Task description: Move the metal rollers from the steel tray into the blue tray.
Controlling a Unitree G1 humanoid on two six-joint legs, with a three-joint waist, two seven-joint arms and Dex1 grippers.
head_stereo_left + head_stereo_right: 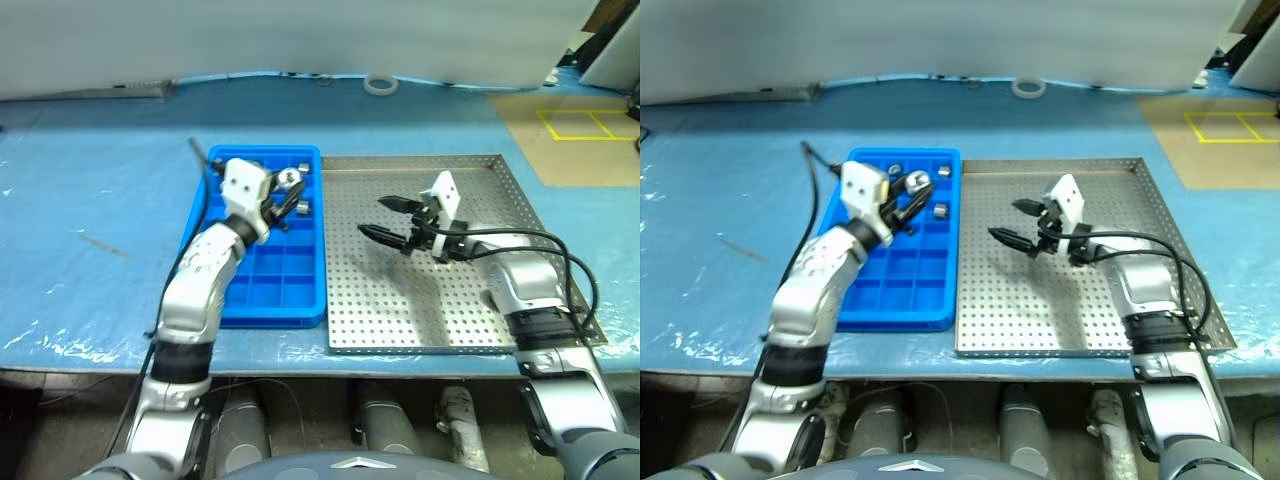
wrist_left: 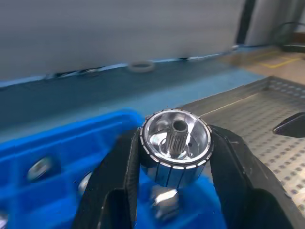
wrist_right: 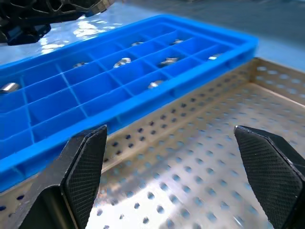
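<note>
My left gripper [image 1: 284,191] is shut on a shiny metal roller [image 2: 175,146], held a little above the far end of the blue tray [image 1: 262,298]. Several rollers lie in the tray's far compartments, one of them a roller [image 1: 303,207] by the right wall. The right gripper [image 1: 381,217] hangs open with nothing between its fingers, low over the middle of the steel tray [image 1: 390,310]. The steel tray's perforated floor shows bare around it. In the right wrist view the blue tray [image 3: 95,102] with rollers lies just past the open fingertips [image 3: 86,171].
A roll of tape [image 1: 380,85] lies at the table's far edge. A black cable [image 1: 200,160] runs from the left arm over the blue table sheet. A brown board with yellow markings [image 1: 585,130] sits at the far right, beyond the steel tray.
</note>
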